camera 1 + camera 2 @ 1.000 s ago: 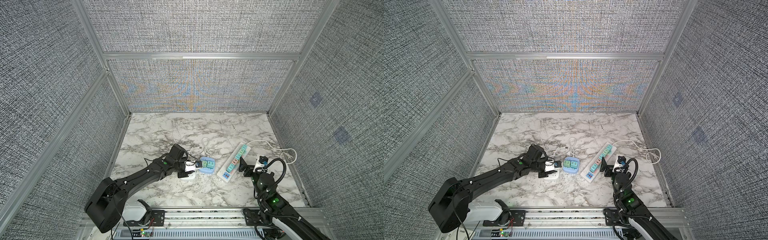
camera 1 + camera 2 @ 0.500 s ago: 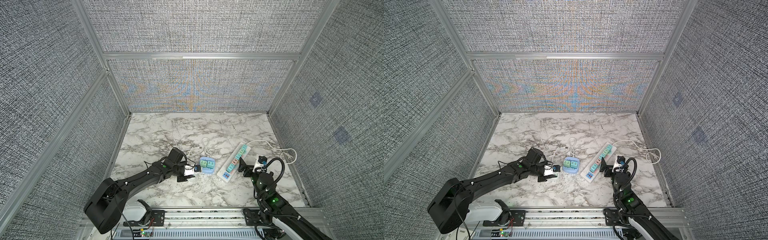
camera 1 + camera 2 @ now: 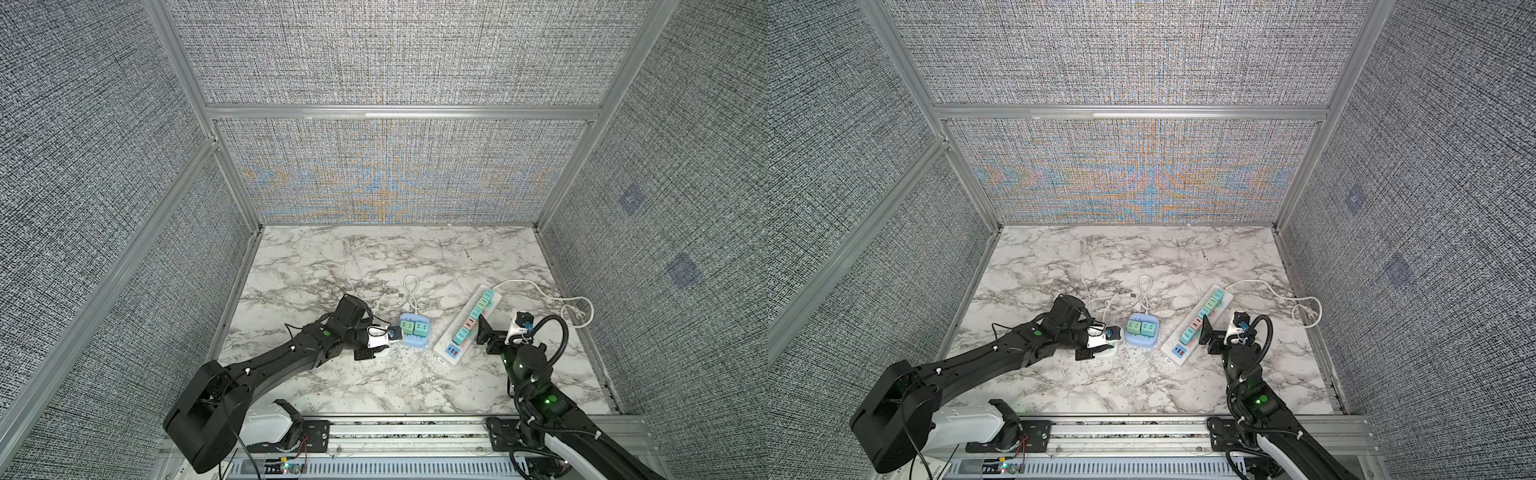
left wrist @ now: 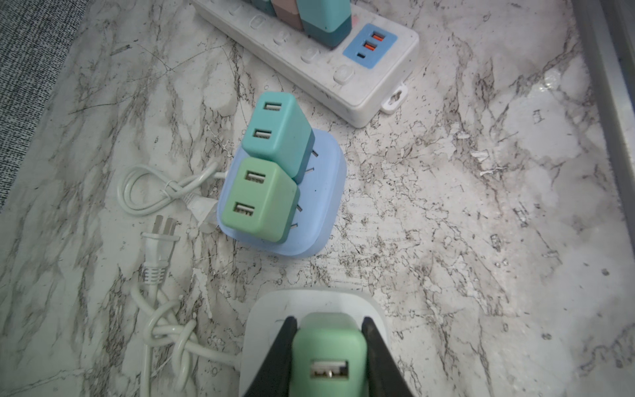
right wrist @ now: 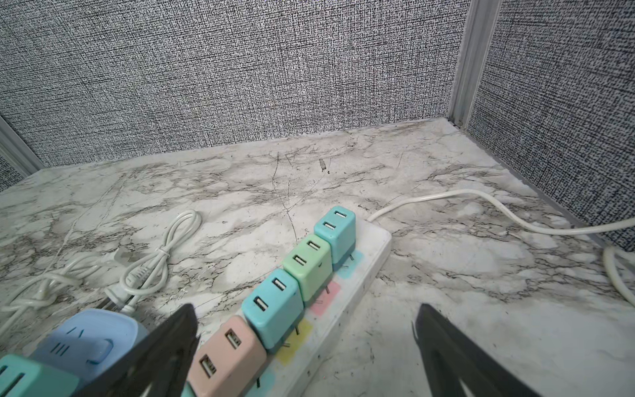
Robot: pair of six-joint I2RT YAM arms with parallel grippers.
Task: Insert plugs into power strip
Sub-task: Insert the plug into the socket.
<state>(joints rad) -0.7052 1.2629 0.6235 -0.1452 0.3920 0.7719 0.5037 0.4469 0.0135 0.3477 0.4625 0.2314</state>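
Nearest the robot, the left gripper (image 4: 328, 322) is clamped on a mint green plug (image 4: 328, 361) and holds it directly above the white socket cube (image 4: 261, 319). The prongs are hidden, so it cannot be told whether they have entered. Compared with a second ago, both top views show this arm's wrist sunk slightly and drawn a touch back over the cube. That reads as the press-down stage of an insertion rather than a carry.

The right gripper (image 5: 305, 311) has not shifted. Its jaws stand wide and empty, poised near the long power strip (image 5: 374, 247).

Just beyond the white cube, the blue socket cube (image 4: 331, 178) already bears a teal plug (image 4: 275, 130) and a green plug (image 4: 257, 199). Farther on, the strip carries a tight row of plugs (image 5: 271, 306), one of them pink, so the plug in hand looks like one of the last to place. Loose white cords (image 4: 154, 192) lie behind.
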